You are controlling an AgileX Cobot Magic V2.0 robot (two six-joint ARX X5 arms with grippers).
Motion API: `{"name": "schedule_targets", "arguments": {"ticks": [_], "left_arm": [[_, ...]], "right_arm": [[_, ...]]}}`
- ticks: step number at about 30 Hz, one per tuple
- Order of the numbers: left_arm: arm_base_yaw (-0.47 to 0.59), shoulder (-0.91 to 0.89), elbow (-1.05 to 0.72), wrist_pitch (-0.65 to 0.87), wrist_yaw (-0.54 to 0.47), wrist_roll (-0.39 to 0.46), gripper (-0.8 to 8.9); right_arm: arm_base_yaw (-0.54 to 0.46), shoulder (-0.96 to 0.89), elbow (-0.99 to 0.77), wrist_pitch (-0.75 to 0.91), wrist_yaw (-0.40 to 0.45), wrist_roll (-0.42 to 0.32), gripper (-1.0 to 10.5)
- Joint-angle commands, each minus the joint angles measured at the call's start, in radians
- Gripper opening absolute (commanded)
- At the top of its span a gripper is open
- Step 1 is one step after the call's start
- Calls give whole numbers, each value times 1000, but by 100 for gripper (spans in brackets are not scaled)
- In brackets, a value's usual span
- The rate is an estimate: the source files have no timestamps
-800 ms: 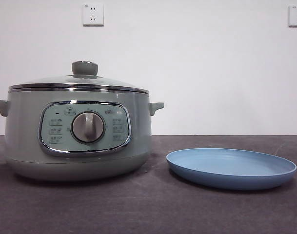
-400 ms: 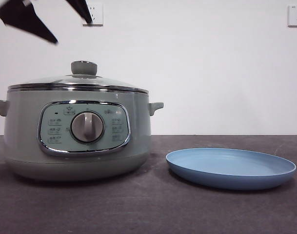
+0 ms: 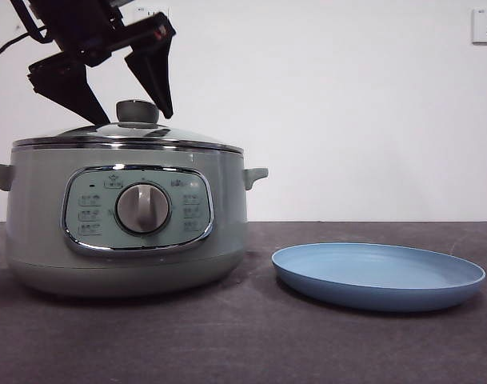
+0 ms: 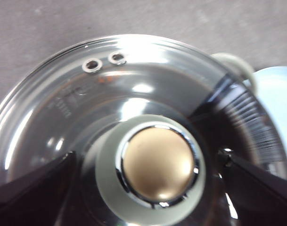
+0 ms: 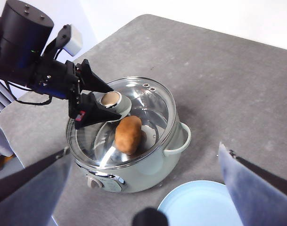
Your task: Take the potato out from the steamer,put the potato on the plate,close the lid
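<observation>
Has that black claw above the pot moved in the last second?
Yes. The left gripper has come down from out of view to straddle the lid's knob, jaws open.

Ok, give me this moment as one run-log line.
left end effector: open, astride knob | lid: on steamer | potato: inside | plate: empty | right: waiting, open

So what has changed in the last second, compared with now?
The left gripper came down from the top left; its open jaws now straddle the lid's knob without gripping it. The lid, steamer, potato inside and plate have not moved.
</observation>
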Motion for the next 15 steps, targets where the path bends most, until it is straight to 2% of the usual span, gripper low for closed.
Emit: {"name": "schedule_targets", "arguments": {"ticks": [1,4,15], "left_arm": [[-5,5,-1,14,-16,23,259],[-5,5,-1,16,-15,33,-14],[-5,3,3,34,-6,49,-8]], "right_arm": [[2,0,6,4,1,3,658],[2,0,6,3,2,3,658],[2,0,6,-4,0,3,659]]}}
